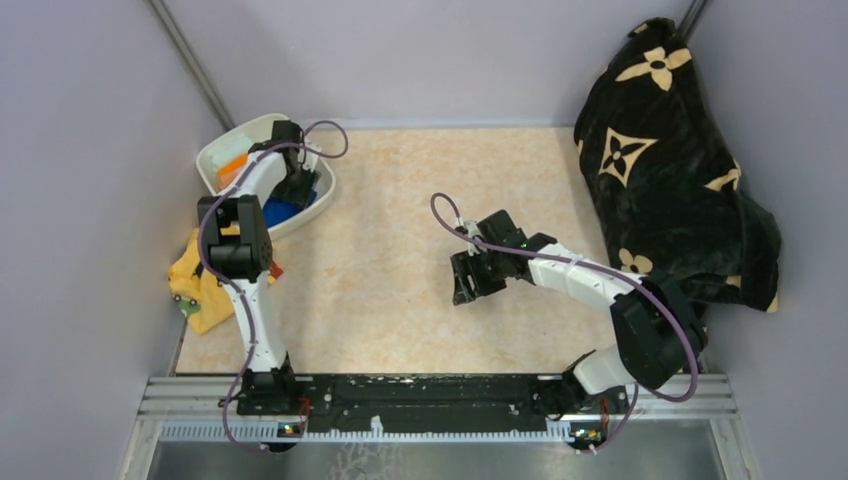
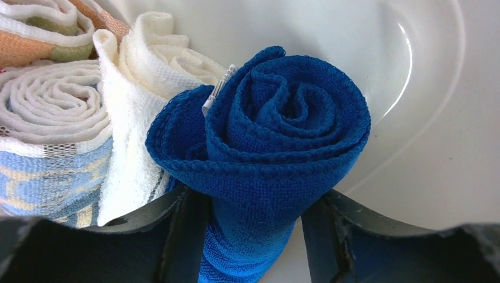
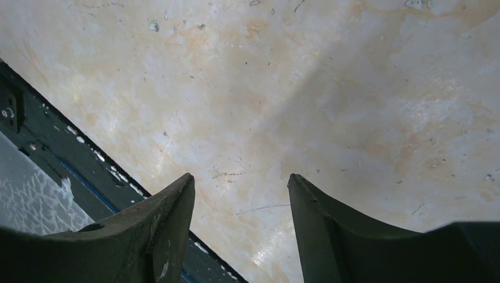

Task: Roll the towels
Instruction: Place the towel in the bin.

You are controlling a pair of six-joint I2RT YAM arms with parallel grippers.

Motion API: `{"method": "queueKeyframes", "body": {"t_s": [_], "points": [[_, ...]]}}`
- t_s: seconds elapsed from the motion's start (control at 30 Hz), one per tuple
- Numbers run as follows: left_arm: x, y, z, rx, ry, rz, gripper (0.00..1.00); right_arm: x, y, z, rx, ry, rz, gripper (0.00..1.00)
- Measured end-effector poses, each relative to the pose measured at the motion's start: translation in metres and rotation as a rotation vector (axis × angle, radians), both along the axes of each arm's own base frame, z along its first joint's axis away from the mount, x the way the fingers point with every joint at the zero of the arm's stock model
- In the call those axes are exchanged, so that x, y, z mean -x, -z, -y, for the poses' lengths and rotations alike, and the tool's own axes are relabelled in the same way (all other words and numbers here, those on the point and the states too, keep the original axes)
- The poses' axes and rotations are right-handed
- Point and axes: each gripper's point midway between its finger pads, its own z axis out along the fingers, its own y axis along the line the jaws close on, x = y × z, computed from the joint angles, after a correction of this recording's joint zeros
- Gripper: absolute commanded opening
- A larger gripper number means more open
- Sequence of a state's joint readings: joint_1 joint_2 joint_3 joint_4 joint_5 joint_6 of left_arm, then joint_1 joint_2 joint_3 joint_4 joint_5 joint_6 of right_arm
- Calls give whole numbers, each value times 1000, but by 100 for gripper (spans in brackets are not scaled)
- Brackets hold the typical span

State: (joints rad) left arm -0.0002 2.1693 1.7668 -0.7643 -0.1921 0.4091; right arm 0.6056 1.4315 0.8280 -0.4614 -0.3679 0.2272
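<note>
Left end effector (image 2: 251,206) releases blue towel (image 2: 283,130), edge touching cream towel (image 2: 144,82).

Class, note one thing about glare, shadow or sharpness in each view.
Left wrist: a curved glare streak on the white bowl, the blue towel sharp. Right wrist: a faint soft shadow crosses the table. Top external: even light, the black blanket folds barely readable.

The left arm (image 1: 250,270) stretches forward from its base with the elbow raised and the wrist dipped into the white bowl (image 1: 213,152). The left gripper (image 2: 253,200) releases the rolled blue towel (image 2: 277,130) from between its fingers. The right arm (image 1: 585,278) folds toward the bowl but stays well apart from it. The right gripper (image 3: 240,183) points down, jaws parted and holding nothing.
</note>
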Motion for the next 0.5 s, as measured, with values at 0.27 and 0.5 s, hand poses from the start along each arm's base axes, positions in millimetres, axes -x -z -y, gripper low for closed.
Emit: {"method": "queueKeyframes", "body": {"t_s": [0.27,0.5], "points": [[22,-15,6,36,4,-23,74,-2,-8,6,12,1,44,59],[39,-50,14,83,24,30,84,-7,-19,12,40,0,89,59]]}}
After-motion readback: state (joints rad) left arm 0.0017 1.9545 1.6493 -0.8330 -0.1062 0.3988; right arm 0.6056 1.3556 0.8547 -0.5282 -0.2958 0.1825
